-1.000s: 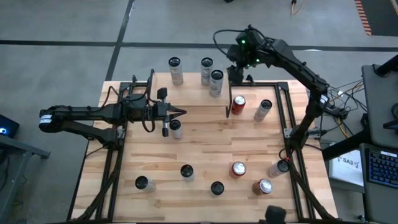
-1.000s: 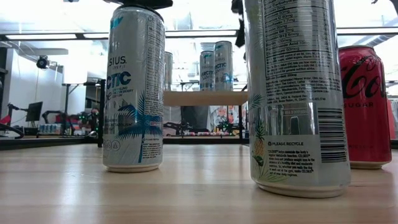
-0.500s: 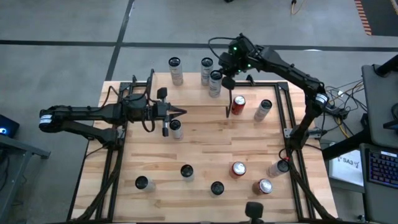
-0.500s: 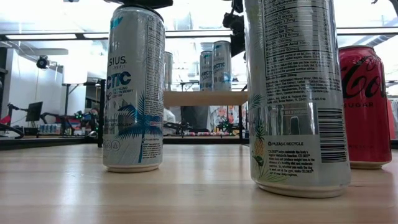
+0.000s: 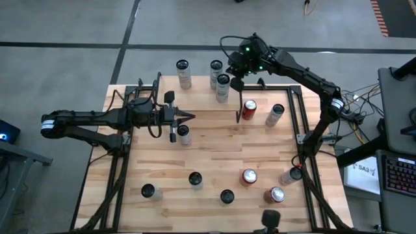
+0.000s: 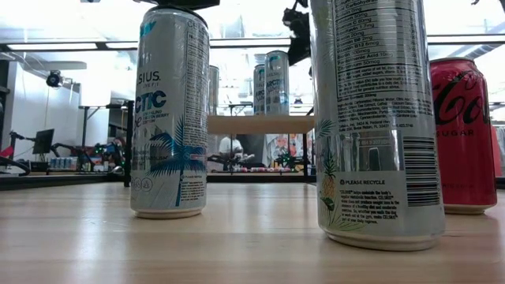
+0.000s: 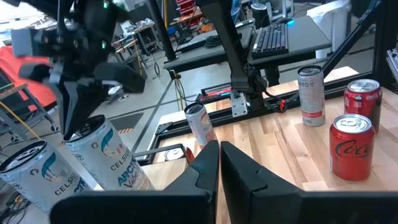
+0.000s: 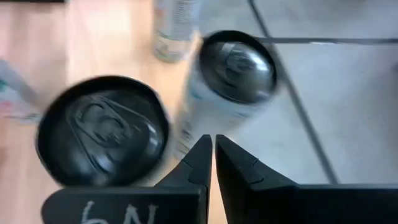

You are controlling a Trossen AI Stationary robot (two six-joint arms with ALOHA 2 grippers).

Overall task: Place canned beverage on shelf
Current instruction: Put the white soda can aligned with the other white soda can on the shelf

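Leftward since a moment ago, my right gripper point(image 5: 236, 83) hangs with jaws pressed together above the white can point(image 5: 222, 88) on the shelf point(image 6: 260, 124); my left gripper point(image 5: 189, 117), closed, waits mid-table.

Bright, even light fills the room. In the low view, long ceiling lamps point(image 6: 237, 43) glare white behind the cans. The right wrist view is blurry, and its two black round can tops point(image 8: 102, 138) look smeared. Shadows on the pale wooden plank bench point(image 5: 214, 162) are soft.
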